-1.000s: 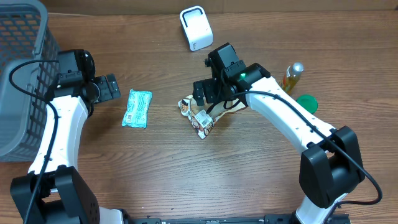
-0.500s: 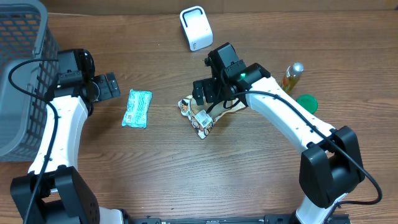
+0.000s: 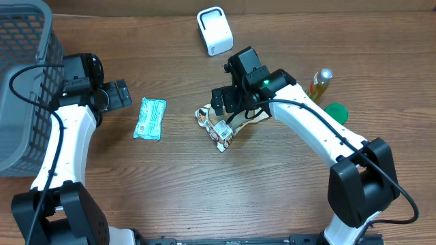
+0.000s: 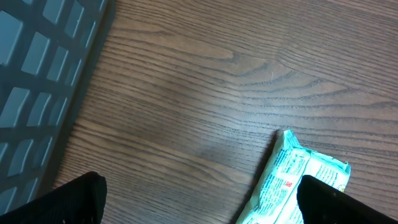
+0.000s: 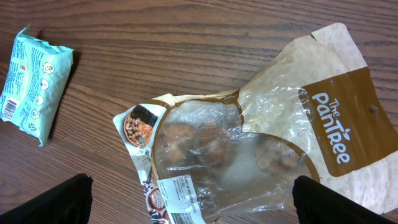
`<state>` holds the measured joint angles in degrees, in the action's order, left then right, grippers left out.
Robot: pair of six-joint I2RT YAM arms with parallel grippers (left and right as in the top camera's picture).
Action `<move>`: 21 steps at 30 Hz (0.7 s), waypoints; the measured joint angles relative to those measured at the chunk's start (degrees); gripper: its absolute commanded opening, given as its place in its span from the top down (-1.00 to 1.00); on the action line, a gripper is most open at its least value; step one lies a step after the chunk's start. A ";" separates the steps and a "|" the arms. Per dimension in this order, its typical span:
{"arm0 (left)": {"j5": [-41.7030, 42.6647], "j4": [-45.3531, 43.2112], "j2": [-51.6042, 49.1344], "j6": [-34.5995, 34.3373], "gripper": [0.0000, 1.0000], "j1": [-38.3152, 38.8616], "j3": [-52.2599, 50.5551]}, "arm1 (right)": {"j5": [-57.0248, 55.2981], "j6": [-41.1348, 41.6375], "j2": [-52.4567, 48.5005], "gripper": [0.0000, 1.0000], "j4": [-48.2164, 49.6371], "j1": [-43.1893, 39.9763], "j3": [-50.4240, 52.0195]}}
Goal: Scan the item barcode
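A clear and brown snack pouch (image 3: 221, 126) lies at the table's middle, its white printed label (image 5: 184, 198) facing up. My right gripper (image 3: 238, 109) hovers just above it, open; in the right wrist view the pouch (image 5: 249, 149) spreads between the two fingertips of the right gripper (image 5: 196, 208). A teal packet (image 3: 150, 118) lies to the left, flat on the wood. My left gripper (image 3: 122, 94) stands open just left of it, holding nothing. In the left wrist view the teal packet (image 4: 298, 180) reaches to the right fingertip. The white scanner (image 3: 214, 30) stands at the back.
A grey mesh basket (image 3: 20, 82) fills the far left corner, close behind the left arm. A small bottle of yellow liquid (image 3: 320, 83) and a green lid (image 3: 336, 112) sit right of the right arm.
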<state>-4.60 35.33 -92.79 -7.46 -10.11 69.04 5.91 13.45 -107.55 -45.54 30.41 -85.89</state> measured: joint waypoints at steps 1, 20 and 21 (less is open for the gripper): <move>0.00 0.02 0.00 0.00 -0.99 0.00 0.00 | 0.00 0.02 0.00 -1.00 -0.02 0.00 0.00; 0.00 0.02 0.00 0.00 -0.99 0.00 0.00 | -0.20 0.02 0.00 -1.00 -1.03 0.00 0.00; 0.00 0.02 0.00 0.02 -0.99 0.00 0.00 | -0.20 -0.02 0.00 -1.00 -1.03 0.00 0.00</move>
<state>-4.60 35.35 -92.79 -7.44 -10.11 69.04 5.72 13.43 -107.55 -46.57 30.41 -85.89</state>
